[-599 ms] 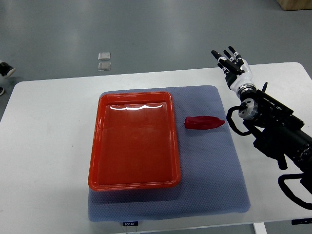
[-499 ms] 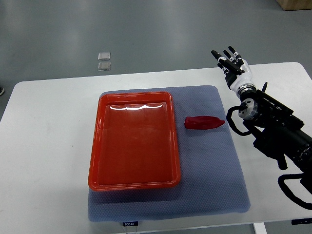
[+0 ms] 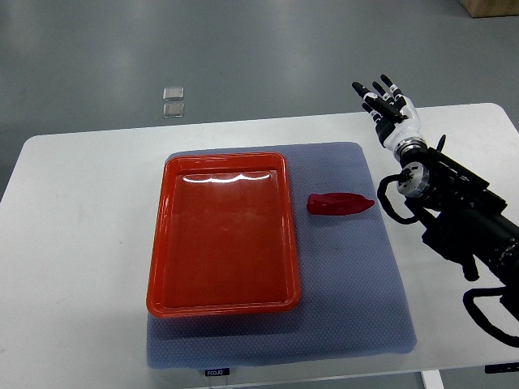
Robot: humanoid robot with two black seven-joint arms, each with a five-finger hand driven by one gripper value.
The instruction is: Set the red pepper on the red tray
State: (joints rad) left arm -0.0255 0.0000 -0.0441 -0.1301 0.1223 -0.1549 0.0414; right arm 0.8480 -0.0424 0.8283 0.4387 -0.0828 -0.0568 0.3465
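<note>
Pepper first: the red pepper (image 3: 340, 203) lies on its side on the blue mat (image 3: 357, 275), just to the right of the red tray (image 3: 223, 235) and apart from its rim, its pointed end aimed away from the tray toward the arm; nothing touches it, so the move onto the tray has not begun. That tray sits squarely on the mat with its floor bare, ready to receive; the mat seems there to keep both from sliding on the white table (image 3: 81, 243). Coming in from the right edge, the right hand (image 3: 389, 109) is held near the table's far right corner, well apart from the pepper, fingers spread and straight and gripping nothing; this reads as a ready pose before a reach, though whether the palm faces down or sideways is hard to judge from this steep angle. No left arm shows. Lying flat with its long side exposed, the pepper looks open to a grasp from above.
</note>
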